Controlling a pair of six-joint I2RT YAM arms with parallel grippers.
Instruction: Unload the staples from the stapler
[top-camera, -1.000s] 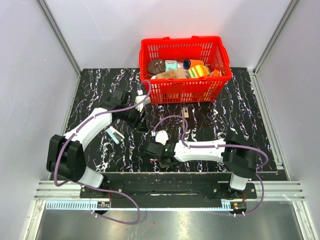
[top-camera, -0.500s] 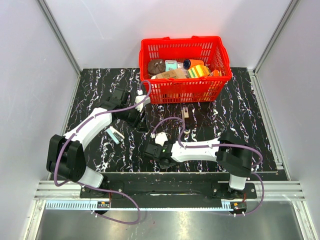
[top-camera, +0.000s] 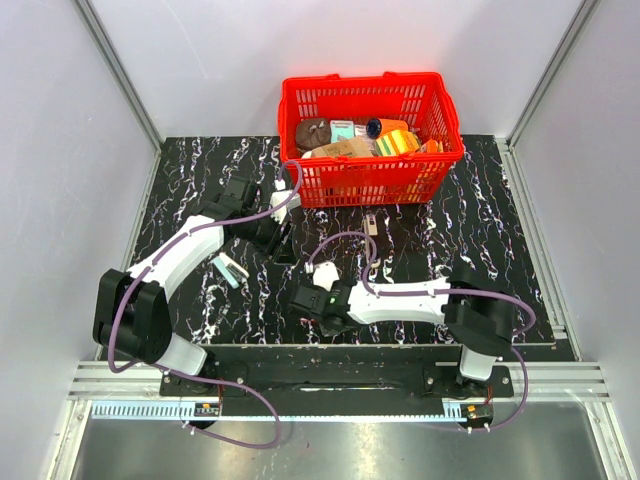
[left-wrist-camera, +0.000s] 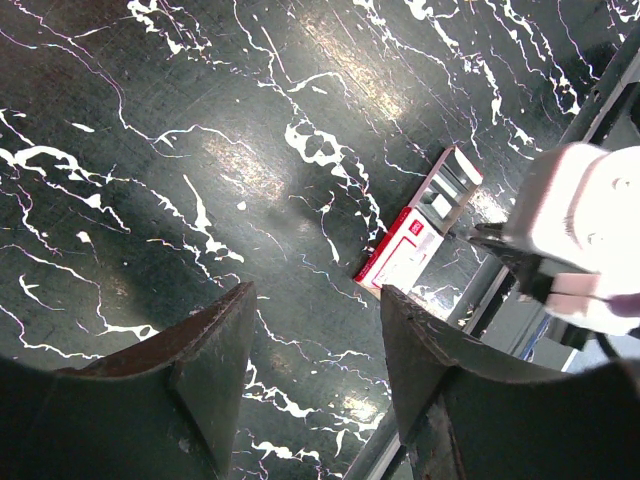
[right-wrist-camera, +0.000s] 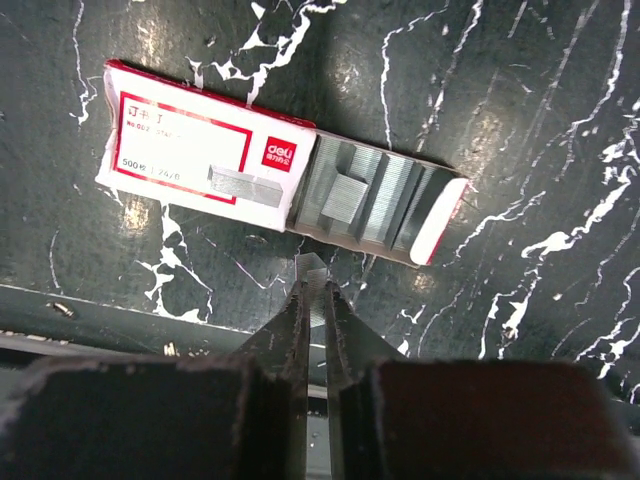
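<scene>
Red and white card makes up the flat staple box (right-wrist-camera: 180, 140) lying on the black, white-veined bench (right-wrist-camera: 520, 120). A small red square on its white top carries the white "deli" logo with tiny characters underneath. The white label has a red border, bold red Chinese characters at the top and a lower line starting "500"; the rest of the print is too small to read. The box's inner tray (right-wrist-camera: 380, 195) is slid out to the right and shows grey, ridged rows of packed staples ending in a white flap. The staples (right-wrist-camera: 245, 186) are a short, thin, silvery strip with a dull metallic sheen. They lie flat on top of the box, across the lower right corner of its label and roughly parallel to its long edge. The right gripper (right-wrist-camera: 315, 285) is just below the box, its fingers drawn together to a narrow slit. A pale sliver sits at their tips, and I cannot tell whether it is a piece of metal or part of the fingers. The left gripper (left-wrist-camera: 318, 300) is spread wide over bare bench and holds nothing, with the box further off in its view. In the overhead view a red basket (top-camera: 440, 150) full of mixed items sits at the far edge.
</scene>
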